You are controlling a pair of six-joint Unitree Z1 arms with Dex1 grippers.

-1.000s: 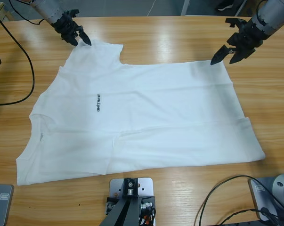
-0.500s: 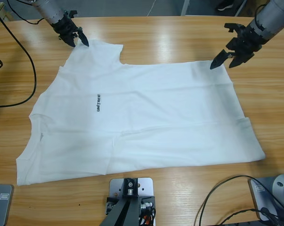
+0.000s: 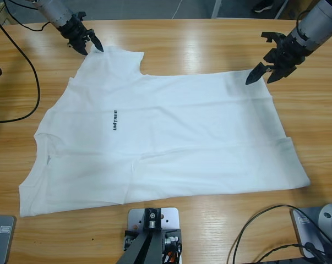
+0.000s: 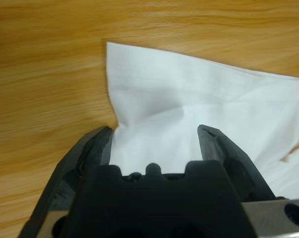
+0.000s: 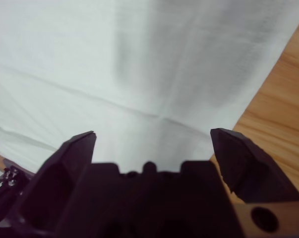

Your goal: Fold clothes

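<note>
The T-shirt (image 3: 154,137) lies spread flat on the tabletop (image 3: 199,44), neck to the left, logo (image 3: 114,120) up, with the near side already folded in. The left end effector (image 3: 87,46) hangs released at the upper sleeve corner, cloth between its jaws in the wrist view. The right end effector (image 3: 264,73), also released, sits at the upper hem corner. Over the last second both have barely moved, so the corner pinches are probably still ahead.

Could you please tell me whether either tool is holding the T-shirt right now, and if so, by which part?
Nothing is held. The left tool is open over a sleeve corner of the white T-shirt; the right tool is open at its far hem corner.
</note>
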